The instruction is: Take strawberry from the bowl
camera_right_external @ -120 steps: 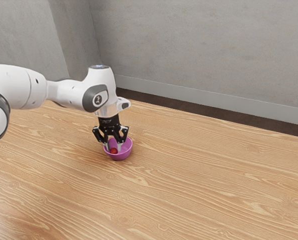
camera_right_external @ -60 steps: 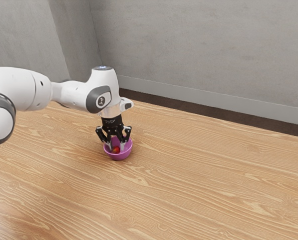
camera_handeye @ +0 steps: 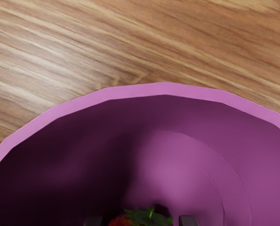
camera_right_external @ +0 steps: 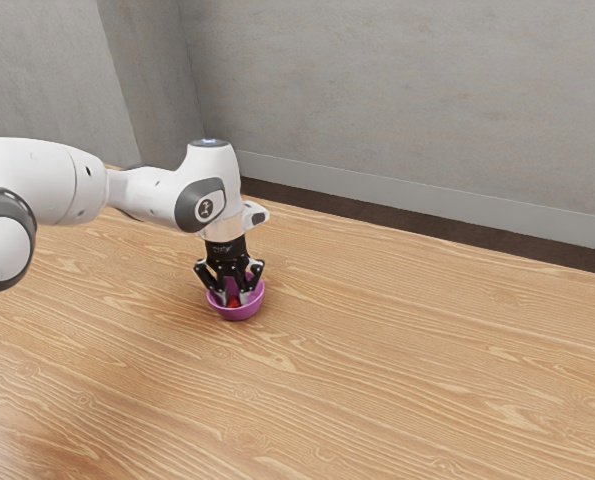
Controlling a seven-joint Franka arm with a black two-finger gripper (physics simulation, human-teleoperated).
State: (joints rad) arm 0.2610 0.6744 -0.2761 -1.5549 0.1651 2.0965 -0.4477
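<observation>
Strawberry [camera_handeye: 149, 217]: one, red, leafy; in purple bowl [camera_right_external: 238, 314], left of centre in the exterior view. Presumably light, soft, easily bruised; best clasped gently at its sides. Gripper [camera_right_external: 234, 299]: fingers apart, astride it.

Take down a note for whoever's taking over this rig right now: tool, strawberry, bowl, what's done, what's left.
Tool: lowered into the bowl, at the strawberry; whether it has a grip, I can't tell.
Things: strawberry inside the bowl, leafy top showing; bowl upright on the table.
Done: tool brought to the strawberry.
Left: make sure of the grip, lift the strawberry clear of the rim, take it away from the bowl.
</observation>
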